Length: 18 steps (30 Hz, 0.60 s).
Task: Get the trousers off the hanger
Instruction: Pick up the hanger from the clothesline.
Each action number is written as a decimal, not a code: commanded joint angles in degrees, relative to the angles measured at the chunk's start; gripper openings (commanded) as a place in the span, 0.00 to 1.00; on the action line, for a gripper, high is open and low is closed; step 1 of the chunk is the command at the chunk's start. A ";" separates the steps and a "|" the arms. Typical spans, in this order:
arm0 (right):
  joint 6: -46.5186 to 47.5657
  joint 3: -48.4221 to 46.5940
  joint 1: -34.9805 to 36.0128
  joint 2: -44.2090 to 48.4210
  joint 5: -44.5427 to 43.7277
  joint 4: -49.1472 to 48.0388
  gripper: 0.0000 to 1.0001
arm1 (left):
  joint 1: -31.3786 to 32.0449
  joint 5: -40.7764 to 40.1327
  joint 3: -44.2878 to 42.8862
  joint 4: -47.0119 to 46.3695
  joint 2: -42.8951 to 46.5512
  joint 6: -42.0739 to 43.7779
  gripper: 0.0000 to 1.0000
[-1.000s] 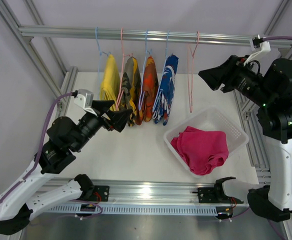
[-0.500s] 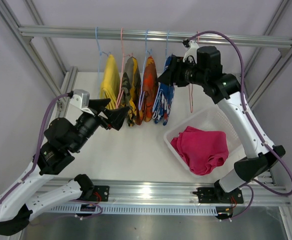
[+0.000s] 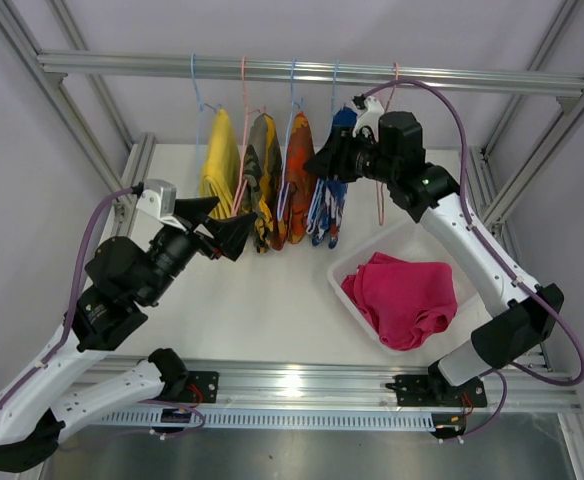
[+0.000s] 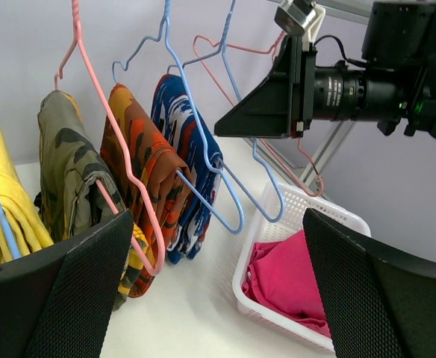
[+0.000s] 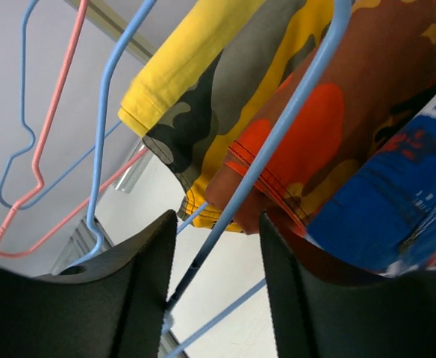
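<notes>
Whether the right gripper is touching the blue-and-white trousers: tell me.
Cannot tell. In the right wrist view the right gripper straddles a blue hanger wire beside the blue-and-white trousers; no view shows contact or a gap plainly.

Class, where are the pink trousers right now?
In the top view, the pink trousers lie in the white basket at the right of the table, right of the hanging blue-and-white trousers.

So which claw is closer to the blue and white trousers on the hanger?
Right. The right claw sits at the top of the blue-and-white patterned cloth trousers; the left claw is farther off, in front of the yellow-brown camouflage cloth trousers.
</notes>
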<state>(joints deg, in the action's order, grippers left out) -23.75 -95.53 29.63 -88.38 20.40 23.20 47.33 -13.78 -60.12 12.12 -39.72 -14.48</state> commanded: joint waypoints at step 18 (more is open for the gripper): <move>-13.87 20.46 -2.91 11.12 3.59 -33.38 0.47 | -0.57 0.42 -0.35 -1.31 0.53 0.77 1.00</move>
<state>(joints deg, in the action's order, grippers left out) -34.61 -75.92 27.46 -78.78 22.41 -2.31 47.33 -13.74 -60.12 12.12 -39.62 -14.48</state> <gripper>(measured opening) 0.462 0.994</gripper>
